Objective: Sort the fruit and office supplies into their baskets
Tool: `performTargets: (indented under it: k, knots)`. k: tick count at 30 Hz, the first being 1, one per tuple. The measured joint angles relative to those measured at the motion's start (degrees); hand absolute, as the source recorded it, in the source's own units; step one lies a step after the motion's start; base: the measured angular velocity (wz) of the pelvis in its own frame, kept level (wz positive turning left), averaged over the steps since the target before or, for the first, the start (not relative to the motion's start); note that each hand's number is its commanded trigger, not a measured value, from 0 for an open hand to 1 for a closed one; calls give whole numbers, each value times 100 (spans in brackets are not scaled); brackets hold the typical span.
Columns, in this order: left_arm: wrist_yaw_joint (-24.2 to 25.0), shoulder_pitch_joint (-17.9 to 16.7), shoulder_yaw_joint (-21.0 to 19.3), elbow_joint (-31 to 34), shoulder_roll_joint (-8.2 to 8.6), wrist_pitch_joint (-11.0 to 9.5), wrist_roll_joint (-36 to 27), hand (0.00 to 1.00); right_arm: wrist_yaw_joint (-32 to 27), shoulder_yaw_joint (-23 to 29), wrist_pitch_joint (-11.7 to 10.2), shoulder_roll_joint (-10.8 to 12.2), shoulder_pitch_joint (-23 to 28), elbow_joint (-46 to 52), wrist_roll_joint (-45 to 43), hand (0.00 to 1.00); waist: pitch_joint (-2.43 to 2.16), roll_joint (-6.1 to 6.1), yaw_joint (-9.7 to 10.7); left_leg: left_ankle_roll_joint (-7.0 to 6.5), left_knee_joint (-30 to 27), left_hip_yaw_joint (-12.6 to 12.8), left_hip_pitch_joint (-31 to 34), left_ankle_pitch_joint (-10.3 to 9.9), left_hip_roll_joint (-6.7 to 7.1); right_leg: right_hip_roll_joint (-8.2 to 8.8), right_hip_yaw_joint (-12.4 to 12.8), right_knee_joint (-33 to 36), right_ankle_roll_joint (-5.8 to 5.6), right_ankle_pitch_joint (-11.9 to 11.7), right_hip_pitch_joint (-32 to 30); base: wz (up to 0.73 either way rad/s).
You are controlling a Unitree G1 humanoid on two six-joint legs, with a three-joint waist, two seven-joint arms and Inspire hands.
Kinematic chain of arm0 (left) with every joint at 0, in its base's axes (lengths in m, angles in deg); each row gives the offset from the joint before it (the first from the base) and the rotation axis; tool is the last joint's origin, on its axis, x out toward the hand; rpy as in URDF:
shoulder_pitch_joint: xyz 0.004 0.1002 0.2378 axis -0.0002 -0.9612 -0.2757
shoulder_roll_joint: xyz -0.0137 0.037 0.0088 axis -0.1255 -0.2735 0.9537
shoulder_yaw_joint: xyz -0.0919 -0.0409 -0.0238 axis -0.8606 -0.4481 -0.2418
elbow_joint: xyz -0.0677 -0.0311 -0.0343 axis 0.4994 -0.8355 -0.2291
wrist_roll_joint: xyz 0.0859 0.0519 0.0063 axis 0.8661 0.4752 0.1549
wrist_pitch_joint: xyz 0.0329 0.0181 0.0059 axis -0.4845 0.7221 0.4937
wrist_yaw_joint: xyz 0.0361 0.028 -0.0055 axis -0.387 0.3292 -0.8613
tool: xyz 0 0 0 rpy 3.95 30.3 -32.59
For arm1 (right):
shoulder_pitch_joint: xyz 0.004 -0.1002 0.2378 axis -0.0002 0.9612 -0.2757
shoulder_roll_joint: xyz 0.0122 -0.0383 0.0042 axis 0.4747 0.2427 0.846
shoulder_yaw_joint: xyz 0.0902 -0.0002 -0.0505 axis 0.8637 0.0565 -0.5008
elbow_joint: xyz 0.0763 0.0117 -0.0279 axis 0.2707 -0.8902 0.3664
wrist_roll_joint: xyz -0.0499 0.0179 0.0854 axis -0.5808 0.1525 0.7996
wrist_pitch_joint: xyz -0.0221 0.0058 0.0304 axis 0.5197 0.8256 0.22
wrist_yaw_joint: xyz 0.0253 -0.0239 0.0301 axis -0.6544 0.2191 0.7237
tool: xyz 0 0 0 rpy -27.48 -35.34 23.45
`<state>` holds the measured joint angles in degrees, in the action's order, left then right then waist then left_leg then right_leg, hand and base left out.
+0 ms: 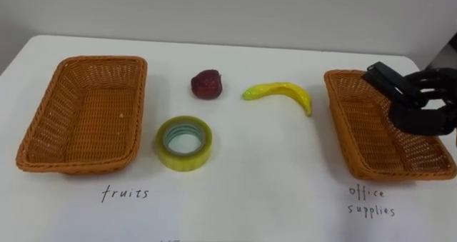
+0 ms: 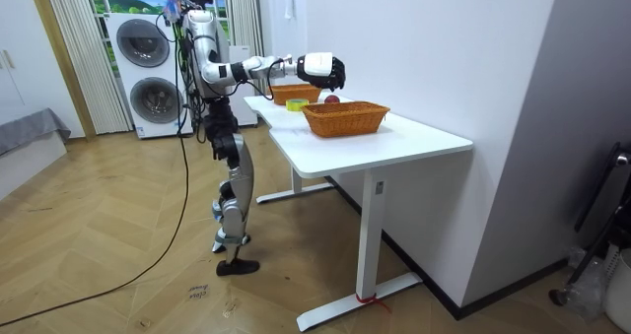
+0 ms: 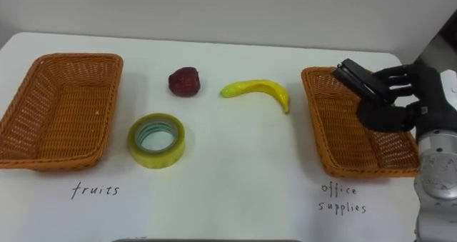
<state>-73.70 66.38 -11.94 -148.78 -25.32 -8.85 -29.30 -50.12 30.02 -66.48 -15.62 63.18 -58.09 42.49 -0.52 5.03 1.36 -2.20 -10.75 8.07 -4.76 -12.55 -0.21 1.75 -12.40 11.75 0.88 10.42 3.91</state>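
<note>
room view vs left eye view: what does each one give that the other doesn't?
Room view adds: the robot standing at the table's long side, stacked washers behind it, the wood floor.
Left eye view adds: the handwritten labels, the banana, and the black object gripped by the right hand.
Both: fruits basket, office basket, apple, tape, and the right hand raised over the office basket.
</note>
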Motion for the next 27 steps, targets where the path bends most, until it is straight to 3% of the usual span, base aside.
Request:
performTargets:
  k: [12,27]
  knots:
    - [-1,1,-4,0,-1,32,2,0,13,0,-1,0,0,1,-5,0,42,86,4,0,0,1,17,0,7,1,17,-20,-4,3,-7,0]
    - [-4,2,-4,-8,-1,38,2,0,58,0,-2,0,0,1,-203,0,35,80,-5,-1,-6,2,1,0,7,-1,25,-14,-5,4,-9,0]
